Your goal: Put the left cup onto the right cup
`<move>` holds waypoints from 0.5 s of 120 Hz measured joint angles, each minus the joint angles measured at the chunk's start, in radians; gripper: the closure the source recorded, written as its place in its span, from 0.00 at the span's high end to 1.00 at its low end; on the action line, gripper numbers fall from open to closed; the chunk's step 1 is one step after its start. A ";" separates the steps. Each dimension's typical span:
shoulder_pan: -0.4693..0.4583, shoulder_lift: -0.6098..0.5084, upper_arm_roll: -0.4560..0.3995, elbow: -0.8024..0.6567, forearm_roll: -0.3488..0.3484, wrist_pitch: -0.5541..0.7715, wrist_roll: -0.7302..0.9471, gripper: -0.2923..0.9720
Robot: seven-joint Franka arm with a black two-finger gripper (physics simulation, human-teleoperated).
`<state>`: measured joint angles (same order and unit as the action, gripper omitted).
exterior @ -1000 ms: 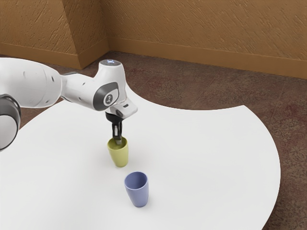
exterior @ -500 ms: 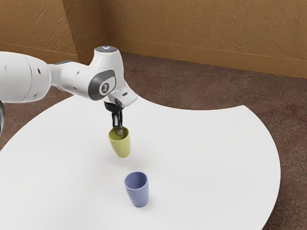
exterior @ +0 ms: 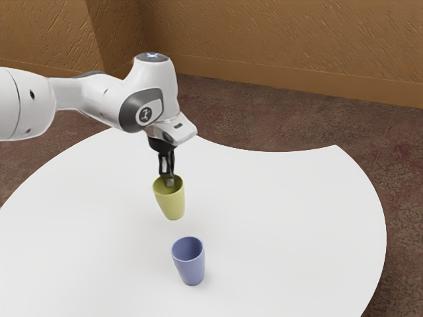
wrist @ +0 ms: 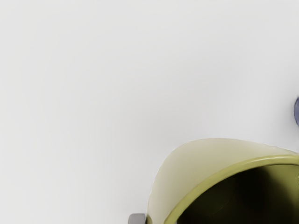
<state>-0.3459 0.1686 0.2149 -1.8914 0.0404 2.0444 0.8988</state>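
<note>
— Above the white table, where is the yellow-green cup?
— It hangs in the air, a little tilted, not touching the surface. The gripper has its jaws closed on the cup's rim.
— And the blue cup?
— Upright on the table, lower down, apart from the other.

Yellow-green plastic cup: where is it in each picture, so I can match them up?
Exterior view: the yellow-green plastic cup hangs tilted from the black pincer, above the white round table.
Wrist view: the same cup, close under the hand, open mouth showing.
Shared landmark: the blue plastic cup.
</note>
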 joint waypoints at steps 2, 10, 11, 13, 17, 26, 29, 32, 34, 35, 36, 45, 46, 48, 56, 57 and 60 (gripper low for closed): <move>-0.005 -0.004 0.000 -0.002 0.004 -0.002 -0.003 0.15; -0.019 -0.025 0.001 -0.015 0.022 -0.010 -0.015 0.15; -0.021 -0.027 0.001 -0.017 0.024 -0.010 -0.017 0.15; -0.023 -0.032 0.001 -0.020 0.029 -0.012 -0.020 0.15; -0.027 -0.041 0.001 -0.025 0.040 -0.015 -0.027 0.15; -0.039 -0.057 0.001 -0.031 0.058 -0.024 -0.041 0.15; -0.044 -0.061 0.001 -0.032 0.062 -0.027 -0.046 0.15; -0.048 -0.065 0.001 -0.032 0.066 -0.030 -0.051 0.15; -0.052 -0.068 0.001 -0.032 0.068 -0.032 -0.054 0.15; -0.055 -0.070 0.001 -0.032 0.070 -0.033 -0.055 0.15; -0.057 -0.071 0.001 -0.032 0.071 -0.034 -0.057 0.15; -0.078 -0.084 0.001 -0.033 0.088 -0.043 -0.073 0.15; -0.080 -0.085 0.001 -0.033 0.089 -0.043 -0.074 0.15; -0.085 -0.087 0.001 -0.033 0.091 -0.045 -0.078 0.15; -0.099 -0.093 0.001 -0.033 0.098 -0.049 -0.090 0.15; -0.101 -0.094 0.001 -0.033 0.099 -0.050 -0.092 0.15; -0.105 -0.096 0.001 -0.033 0.101 -0.051 -0.097 0.15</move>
<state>-0.4504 0.0722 0.2161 -1.9242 0.1410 1.9935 0.8022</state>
